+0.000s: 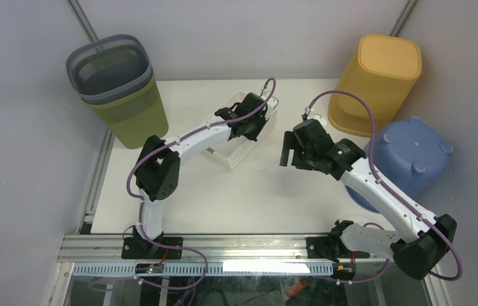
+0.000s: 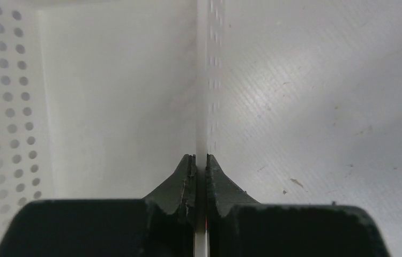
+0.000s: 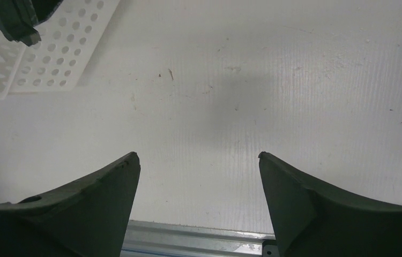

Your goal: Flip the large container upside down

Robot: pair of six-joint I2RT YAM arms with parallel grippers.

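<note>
L gripper (image 2: 200,158): dark grey/blk fingers. At it, white basket (image 2: 118,96) w/ rows of round holes. R gripper (image 3: 199,156): same dark grey. Under it, white table (image 3: 295,80) w/ fine ribbed lines and small brown specks. Right of R gripper: plain blue tub (image 1: 415,156); beyond that, yellow bin (image 1: 383,70). Far left of L gripper: grey mesh bin (image 1: 109,64) in olive bin (image 1: 134,118).

Overhead view, wrist close-ups (table (image 1: 275,197) shared)
</note>
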